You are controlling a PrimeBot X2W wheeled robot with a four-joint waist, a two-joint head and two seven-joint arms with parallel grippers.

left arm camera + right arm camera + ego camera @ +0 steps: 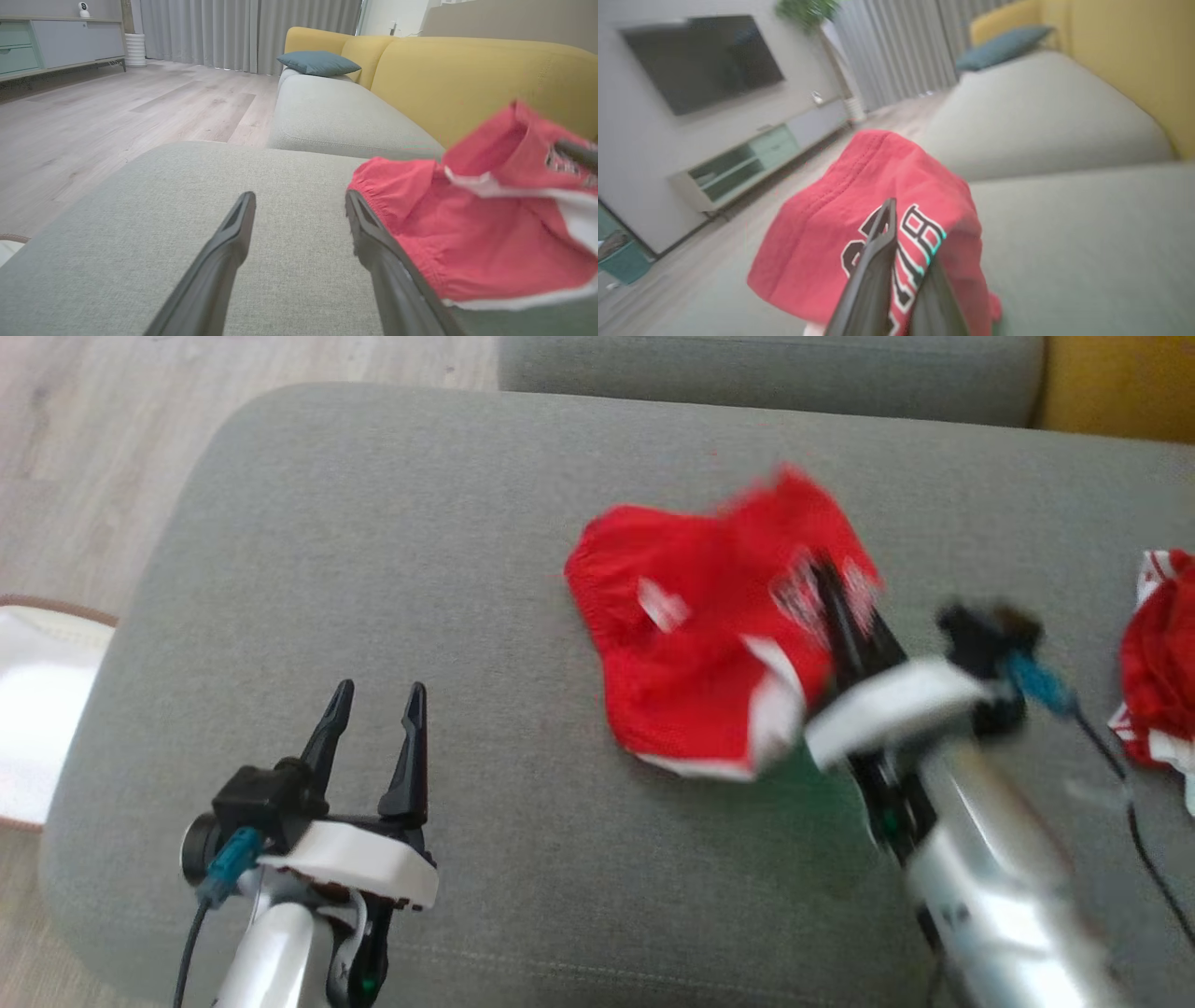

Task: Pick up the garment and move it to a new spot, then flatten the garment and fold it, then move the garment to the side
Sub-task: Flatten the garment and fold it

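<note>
Your right end effector (831, 593) is clenched on the soft red fabric garment with white trim and printed lettering (691, 653), pinching a raised fold. The rest drapes to that end effector's left onto the grey upholstered sofa cushion (373, 523). Your left end effector (373, 700) stands released, with the garment off to its right. Expect light, limp cloth that sags and bunches from a single pinch. For flattening, take hold at a trimmed edge or corner.

Silver forearms (271, 952), white wrist shells (359, 863), long black tapered fingers (411, 756), teal-plugged black cables (229, 868).
</note>
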